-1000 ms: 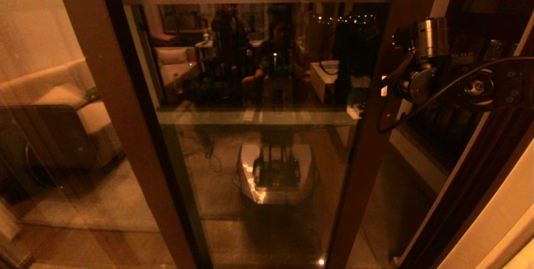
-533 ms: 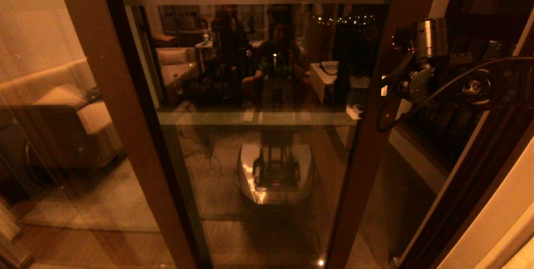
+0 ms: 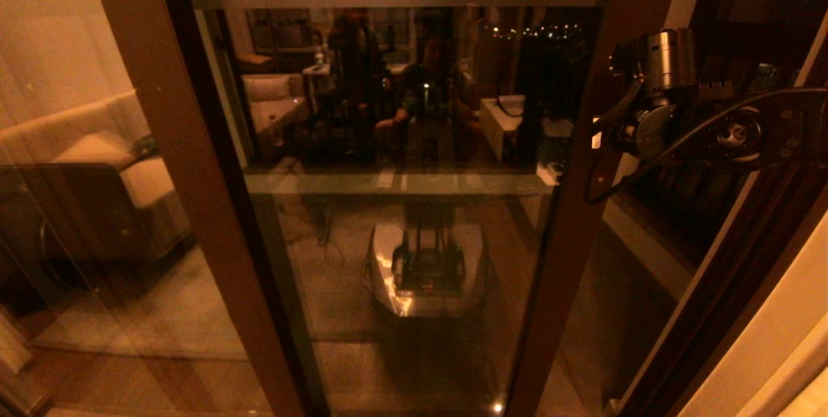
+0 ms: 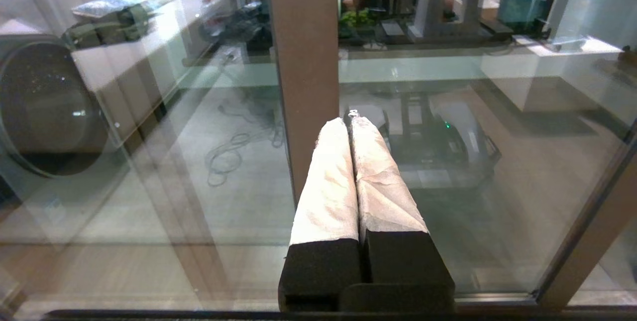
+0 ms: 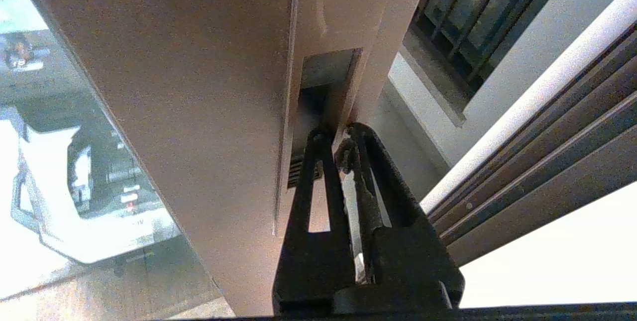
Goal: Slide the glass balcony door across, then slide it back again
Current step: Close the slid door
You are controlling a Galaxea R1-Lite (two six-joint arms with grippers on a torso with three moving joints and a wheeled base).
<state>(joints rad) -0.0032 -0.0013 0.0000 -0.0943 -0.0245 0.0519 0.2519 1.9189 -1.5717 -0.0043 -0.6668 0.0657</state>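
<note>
One pincer works: your right gripper (image 5: 338, 137), fingers nearly closed inside the glass balcony door (image 3: 414, 165)'s handle slot (image 5: 323, 92), must next drag sideways.

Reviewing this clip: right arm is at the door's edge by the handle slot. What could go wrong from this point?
1. The right gripper is shut, with its tips at the narrow handle slot on the glass balcony door. Contact looks shallow, so it may slip out once the door is pushed.
2. A cable loops from the right arm across the door's edge and could snag.
3. The left gripper, shut, points at the glass and could touch it.
</note>
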